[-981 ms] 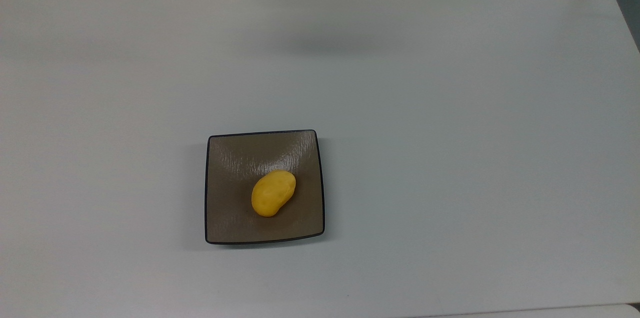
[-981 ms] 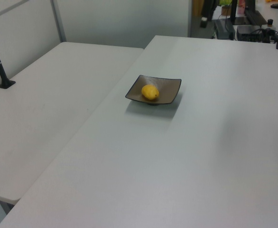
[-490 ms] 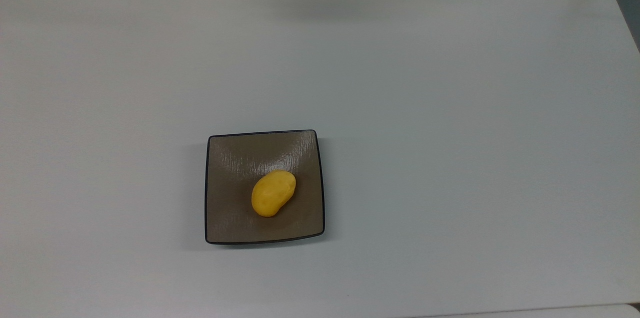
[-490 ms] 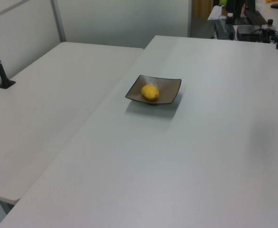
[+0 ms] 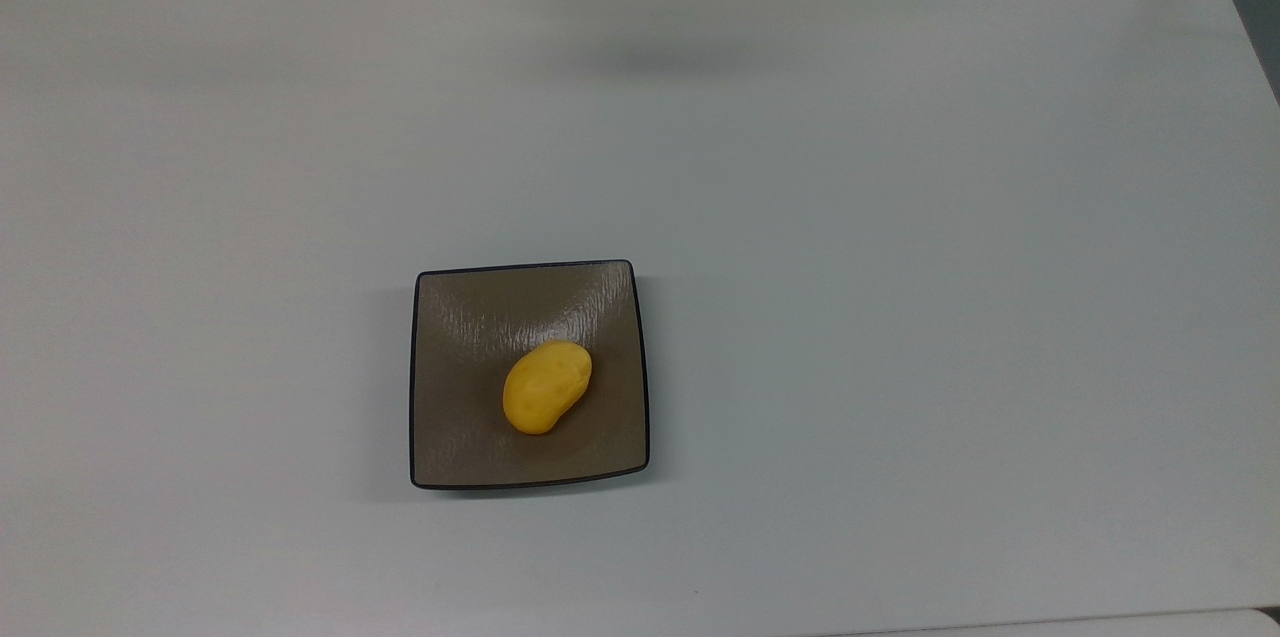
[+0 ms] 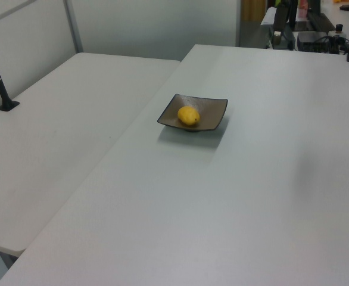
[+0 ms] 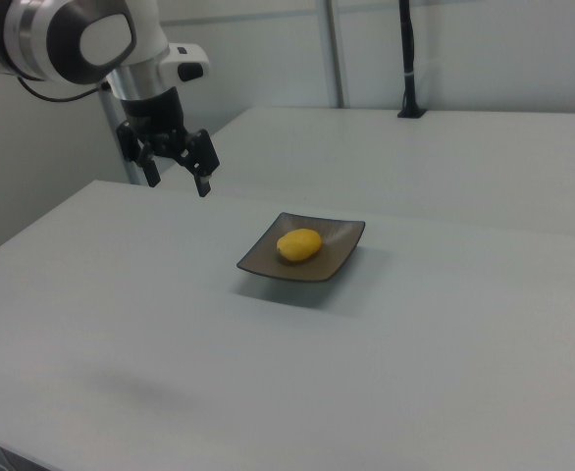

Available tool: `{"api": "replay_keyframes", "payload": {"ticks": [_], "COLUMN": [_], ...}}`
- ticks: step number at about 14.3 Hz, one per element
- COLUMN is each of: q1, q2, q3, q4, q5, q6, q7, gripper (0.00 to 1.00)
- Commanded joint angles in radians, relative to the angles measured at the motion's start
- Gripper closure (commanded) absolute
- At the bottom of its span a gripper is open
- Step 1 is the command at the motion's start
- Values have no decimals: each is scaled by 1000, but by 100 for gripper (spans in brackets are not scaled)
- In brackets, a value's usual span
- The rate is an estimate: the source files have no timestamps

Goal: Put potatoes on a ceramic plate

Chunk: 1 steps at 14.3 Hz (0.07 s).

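Note:
One small yellow potato [image 5: 546, 386] lies on the square taupe-brown ceramic plate [image 5: 470, 437], a little right of the plate's middle in the top view. The left view shows the potato [image 6: 189, 115] on the plate [image 6: 213, 111] at the table's middle. In the right view the potato [image 7: 299, 243] rests on the plate [image 7: 335, 257], and my gripper [image 7: 178, 181] hangs open and empty high above the table, well to the right view's left of the plate.
The plate stands on a wide white table [image 5: 900, 267]. A second white table [image 6: 55, 131] adjoins it on the left view's left. A black post [image 7: 406, 59] stands at the far side in the right view. Cables and gear [image 6: 317, 30] sit beyond the table's end.
The potato and plate have not moved. A faint shadow on the table shifts between the frames in the top and left views.

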Motion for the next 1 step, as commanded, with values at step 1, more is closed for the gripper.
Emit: {"api": "replay_keyframes", "payload": {"ticks": [1], "q1": [21], "q2": [-3], "q3": [-17], "q4": [-19], "q5": [-4], "q6": [26], "q7": [-29], "gripper": [0]}}
